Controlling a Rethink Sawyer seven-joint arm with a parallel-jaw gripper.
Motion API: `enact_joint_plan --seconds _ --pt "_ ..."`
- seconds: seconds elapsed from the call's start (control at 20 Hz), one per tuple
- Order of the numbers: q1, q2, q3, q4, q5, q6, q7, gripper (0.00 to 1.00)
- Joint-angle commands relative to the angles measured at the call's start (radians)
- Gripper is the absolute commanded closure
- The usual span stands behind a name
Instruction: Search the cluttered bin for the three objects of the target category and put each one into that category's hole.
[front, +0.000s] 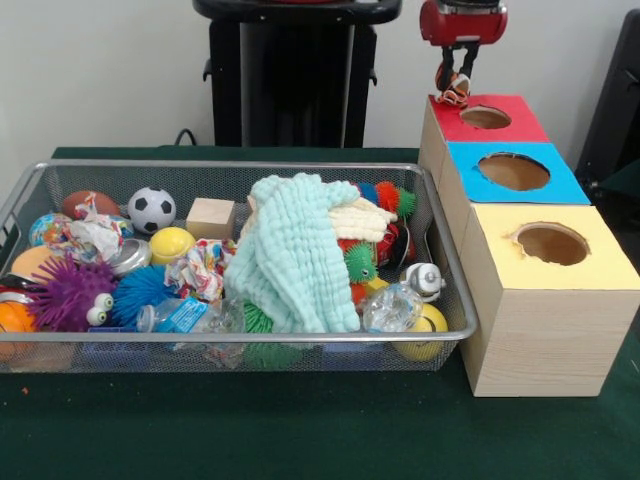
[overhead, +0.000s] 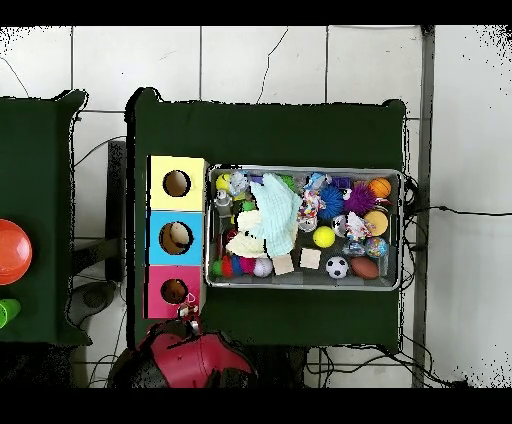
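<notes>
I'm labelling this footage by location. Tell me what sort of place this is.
Most likely a robotics lab test bench, not a home. A wire bin of mixed toys sits on a green-covered table beside wooden sorting boxes with red, blue and yellow holed tops, and the robot's claw hangs by the red one.

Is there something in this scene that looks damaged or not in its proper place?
Yes, slightly. The round hole in the yellow box has a ragged, torn rim, unlike the cleaner holes in the blue box and red box. In the wire bin, a light green cloth lies heaped over the toys, hiding some.
</notes>
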Motion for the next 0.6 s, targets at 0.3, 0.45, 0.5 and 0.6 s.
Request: enact_joint_plan --seconds 0.3,0.45,0.5,0.6 --pt "0.073 0.120 -0.021 -0.140 0.120 0.003 0.207 1.00" --pt "0.095 0.123 -0.029 -0.156 0.146 0.015 0.209 1.00" --pt "0.103 0.123 -0.032 -0.162 0.155 0.020 0.210 1.00" --pt "0.117 0.125 -0.039 -0.178 0.172 0.036 0.208 1.00"
